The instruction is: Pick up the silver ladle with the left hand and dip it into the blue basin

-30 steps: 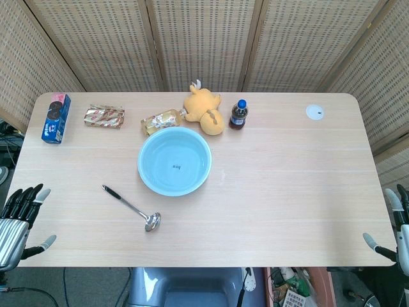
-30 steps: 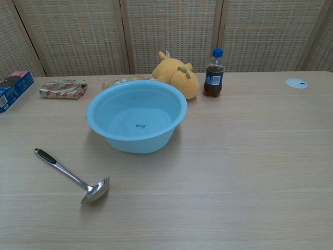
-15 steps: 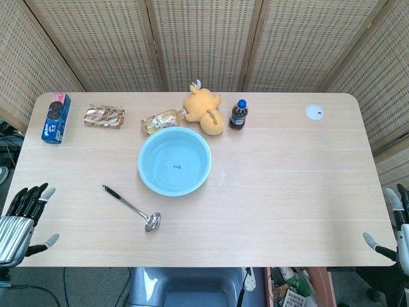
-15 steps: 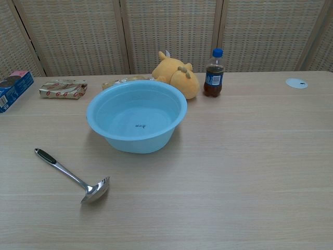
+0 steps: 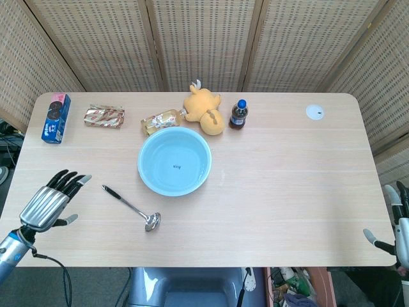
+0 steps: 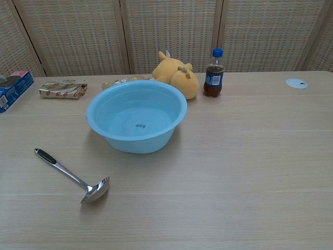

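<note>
1. Silver ladle (image 5: pixel 132 208) lies flat on the tabletop (image 5: pixel 287 185), untouched — black-tipped handle pointing toward the left edge, bowl toward the front edge, just in front of the blue basin (image 5: pixel 174 161) but apart from it.
2. Left hand (image 5: pixel 50 204) hovers over the tabletop's left side, fingers apart and holding nothing, near the handle end but not touching it.
3. Right hand (image 5: pixel 397 220) sits off the right edge, fingers spread, empty; it has no part in this step.
4. Best approach, as I judge it: bring the left hand down over the black grip, fingers on either side of the shaft, and close there — the thin polished shaft looks likely to slip or roll.
5. Lift level, then carry the bowl over the basin's rim before lowering.
</note>
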`<control>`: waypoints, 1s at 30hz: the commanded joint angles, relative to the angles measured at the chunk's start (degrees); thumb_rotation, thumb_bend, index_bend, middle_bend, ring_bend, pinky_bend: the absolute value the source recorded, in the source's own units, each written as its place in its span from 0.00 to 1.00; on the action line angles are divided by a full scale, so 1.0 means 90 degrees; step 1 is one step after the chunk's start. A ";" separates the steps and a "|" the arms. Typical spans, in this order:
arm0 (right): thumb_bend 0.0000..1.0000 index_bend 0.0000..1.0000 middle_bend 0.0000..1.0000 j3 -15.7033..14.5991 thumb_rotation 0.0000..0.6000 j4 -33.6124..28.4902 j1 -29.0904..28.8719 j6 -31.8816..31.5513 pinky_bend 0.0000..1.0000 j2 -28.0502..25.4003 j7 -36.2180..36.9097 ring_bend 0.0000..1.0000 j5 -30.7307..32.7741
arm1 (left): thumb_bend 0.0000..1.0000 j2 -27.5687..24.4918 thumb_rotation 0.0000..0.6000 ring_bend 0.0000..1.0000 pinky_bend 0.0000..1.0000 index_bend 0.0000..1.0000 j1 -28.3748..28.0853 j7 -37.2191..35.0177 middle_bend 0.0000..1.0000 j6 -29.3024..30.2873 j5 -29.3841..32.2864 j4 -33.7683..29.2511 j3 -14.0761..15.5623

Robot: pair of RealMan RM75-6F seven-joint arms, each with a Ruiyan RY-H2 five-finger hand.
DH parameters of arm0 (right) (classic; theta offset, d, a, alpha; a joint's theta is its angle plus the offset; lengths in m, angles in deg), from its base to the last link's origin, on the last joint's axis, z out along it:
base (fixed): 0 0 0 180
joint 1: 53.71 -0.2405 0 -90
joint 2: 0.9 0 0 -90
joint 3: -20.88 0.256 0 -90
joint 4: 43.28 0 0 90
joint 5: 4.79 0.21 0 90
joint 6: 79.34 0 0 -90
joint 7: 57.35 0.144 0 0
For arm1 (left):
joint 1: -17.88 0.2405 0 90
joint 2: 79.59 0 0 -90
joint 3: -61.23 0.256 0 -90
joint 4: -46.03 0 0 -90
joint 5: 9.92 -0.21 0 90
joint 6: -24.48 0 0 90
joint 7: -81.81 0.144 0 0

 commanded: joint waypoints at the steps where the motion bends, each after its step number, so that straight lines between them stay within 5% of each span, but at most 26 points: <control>1: 0.00 0.00 0.00 0.0047 1.00 0.0029 -0.0072 0.0126 0.00 0.0065 -0.0133 0.00 0.0144 | 0.21 0.0553 1.00 0.72 0.68 0.00 -0.0718 -0.0594 0.84 -0.0360 -0.0454 0.1078 -0.0014; 5: 0.00 0.00 0.00 0.0081 1.00 0.0069 -0.0136 0.0247 0.00 0.0127 -0.0257 0.00 0.0287 | 0.21 0.0816 1.00 0.92 0.92 0.04 -0.1106 -0.1054 0.99 -0.0556 -0.0555 0.1692 0.0067; 8: 0.00 0.00 0.00 0.0105 1.00 0.0101 -0.0180 0.0332 0.00 0.0167 -0.0340 0.00 0.0390 | 0.22 0.0998 1.00 0.98 1.00 0.11 -0.1381 -0.1248 1.00 -0.0919 -0.0494 0.2061 0.0137; 22: 0.00 0.00 0.00 0.0152 1.00 0.0208 -0.0276 0.0600 0.00 0.0224 -0.0402 0.00 0.0718 | 0.22 0.1914 1.00 0.99 1.00 0.32 -0.2026 -0.1756 1.00 -0.1621 -0.0309 0.3199 0.0459; 30: 0.00 0.00 0.00 0.0144 1.00 0.0206 -0.0294 0.0679 0.00 0.0208 -0.0389 0.00 0.0797 | 0.33 0.2393 1.00 0.99 1.00 0.42 -0.2215 -0.1855 1.00 -0.2043 -0.0098 0.3506 0.0630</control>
